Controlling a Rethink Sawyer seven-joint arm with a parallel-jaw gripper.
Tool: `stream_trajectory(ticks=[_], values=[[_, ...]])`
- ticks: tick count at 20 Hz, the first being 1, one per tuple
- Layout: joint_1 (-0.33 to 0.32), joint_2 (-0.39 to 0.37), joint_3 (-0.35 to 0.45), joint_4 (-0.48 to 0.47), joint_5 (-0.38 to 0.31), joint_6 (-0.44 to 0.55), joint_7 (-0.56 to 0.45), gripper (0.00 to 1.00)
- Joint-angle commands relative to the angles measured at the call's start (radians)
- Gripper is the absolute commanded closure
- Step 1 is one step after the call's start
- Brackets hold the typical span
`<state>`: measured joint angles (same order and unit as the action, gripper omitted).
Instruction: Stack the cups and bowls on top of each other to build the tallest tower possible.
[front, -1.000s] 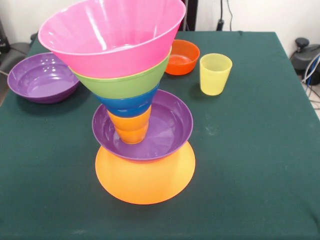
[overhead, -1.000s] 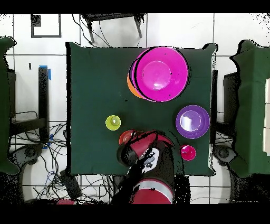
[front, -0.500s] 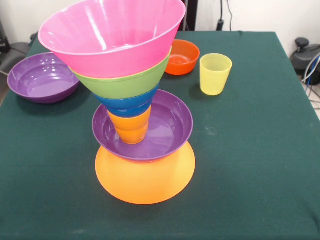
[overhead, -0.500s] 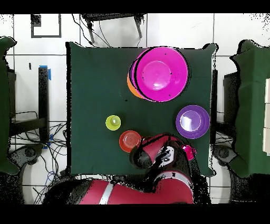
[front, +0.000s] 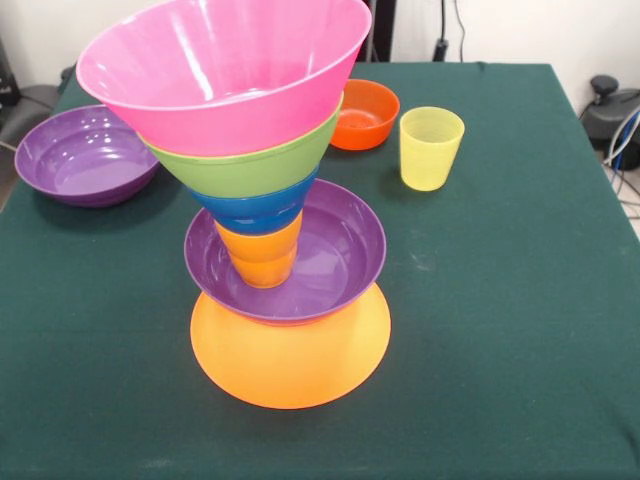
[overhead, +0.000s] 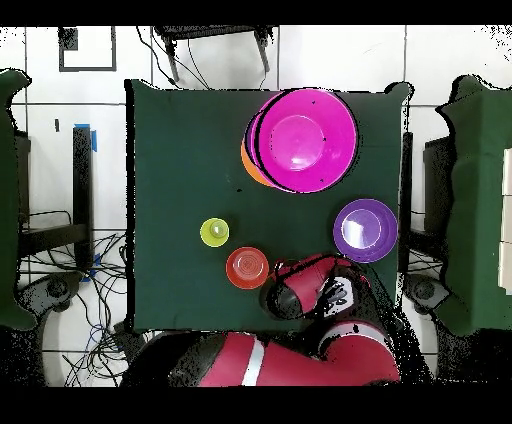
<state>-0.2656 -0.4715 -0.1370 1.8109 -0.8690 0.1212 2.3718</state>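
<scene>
The only change is in the overhead view: the arm (overhead: 300, 355) has swung along the table's robot-side edge, off the orange-red bowl (overhead: 247, 267) at 6 to 7 o'clock, which now lies fully uncovered, and across to about 5 o'clock. Its wrist now sits over the spot where the red-pink cup stood a moment ago, and that cup is hidden. The cup may be the next piece for the tower (overhead: 300, 140), though the view is too cluttered there to be sure, and I cannot tell whether the gripper is spread or closed. The tower at 1 o'clock has not moved. The front view shows no arm at all, but it alone shows the build: an upturned yellow-orange bowl (front: 290, 365) at the base, then a purple bowl (front: 340, 255), an orange cup (front: 260, 255), a blue bowl (front: 255, 205), a green bowl (front: 250, 165) and a pink bowl (front: 220, 70) on top, the upper part leaning toward 11 o'clock. From overhead the pink bowl covers nearly all of this. Both views show the loose pieces: the spare purple bowl (front: 85, 155), the orange-red bowl and the yellow cup (front: 431, 148), each well apart from the tower.
</scene>
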Motion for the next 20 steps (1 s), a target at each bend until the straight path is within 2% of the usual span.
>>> stream_trajectory(ticks=[1,9,20], values=[[-0.023,0.059,0.152,-0.13,-0.099,-0.012,-0.122,0.0],[-0.053,0.107,0.156,-0.176,-0.154,-0.047,-0.094,0.0],[-0.089,0.157,0.175,-0.228,-0.192,-0.07,-0.083,0.0]])
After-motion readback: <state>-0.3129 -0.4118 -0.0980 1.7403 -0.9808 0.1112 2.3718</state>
